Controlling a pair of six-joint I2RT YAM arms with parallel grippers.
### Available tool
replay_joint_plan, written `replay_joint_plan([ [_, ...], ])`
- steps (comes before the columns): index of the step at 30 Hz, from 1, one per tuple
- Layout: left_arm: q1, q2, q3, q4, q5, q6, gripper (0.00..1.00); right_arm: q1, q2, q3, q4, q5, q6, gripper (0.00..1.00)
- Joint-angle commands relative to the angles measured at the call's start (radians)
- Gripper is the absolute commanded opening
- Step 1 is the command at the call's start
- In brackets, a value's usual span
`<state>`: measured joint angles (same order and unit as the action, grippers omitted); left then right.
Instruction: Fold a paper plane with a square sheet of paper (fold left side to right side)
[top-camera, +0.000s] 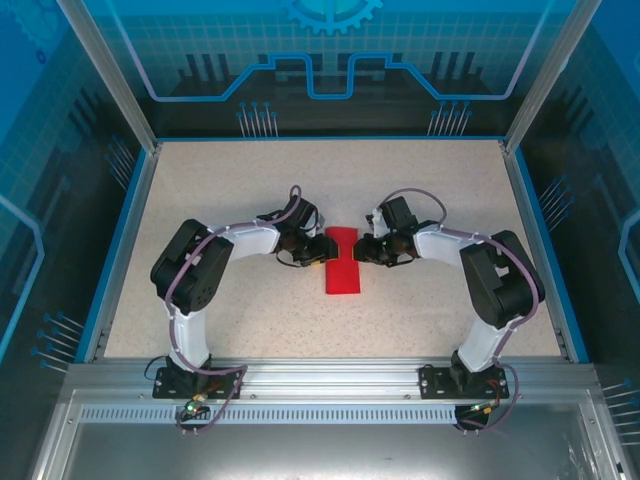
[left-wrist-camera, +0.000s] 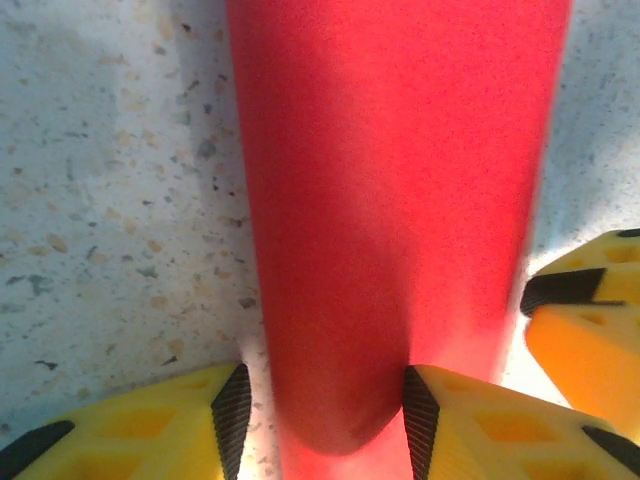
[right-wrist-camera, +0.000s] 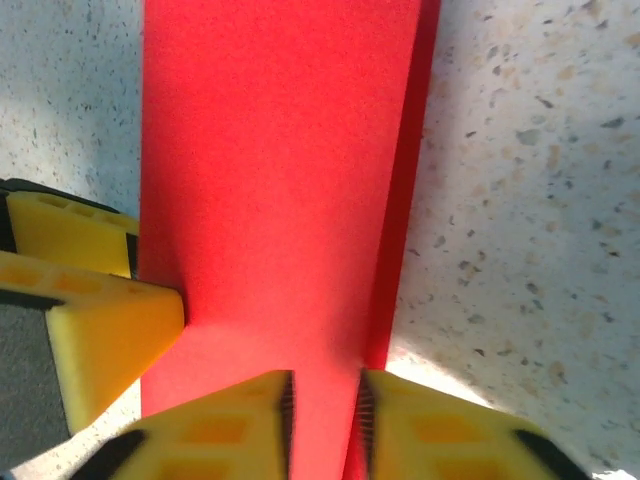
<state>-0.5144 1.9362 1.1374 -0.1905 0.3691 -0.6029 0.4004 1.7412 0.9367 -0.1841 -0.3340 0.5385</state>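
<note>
top view: the red paper, folded narrow, lies mid-desk between left pincer and right pincer. left wrist: left pincer partly closed, jaws astride the red paper. right wrist: right pincer released, jaws slightly parted over the red paper.

The square sheet of paper under me is bright red and thin, folded over into a narrow strip, longer than it is wide. It lies flat near the middle of the table, with its long sides running from the table's near edge toward its far edge. Close up I see two layers not quite matched: a slim band of darker red shows past one long edge of the top layer, and both short ends look straight.
</note>
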Motion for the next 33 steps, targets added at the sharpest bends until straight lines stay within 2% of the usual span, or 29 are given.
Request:
replay_joint_plan([
  [1,-0.009,0.032,0.024,-0.050,-0.033,-0.007,0.47,0.008,-0.076,0.008,-0.061,0.079,-0.044,0.38],
  [4,-0.010,0.042,0.028,-0.053,-0.033,-0.009,0.47,-0.001,-0.124,-0.008,-0.114,0.159,-0.077,0.49],
  [9,-0.013,0.056,0.041,-0.072,-0.041,-0.008,0.48,-0.016,-0.161,-0.028,-0.183,0.256,-0.108,0.55],
  [33,-0.031,0.117,0.090,-0.141,-0.072,-0.012,0.51,-0.032,-0.157,-0.052,-0.191,0.236,-0.117,0.58],
])
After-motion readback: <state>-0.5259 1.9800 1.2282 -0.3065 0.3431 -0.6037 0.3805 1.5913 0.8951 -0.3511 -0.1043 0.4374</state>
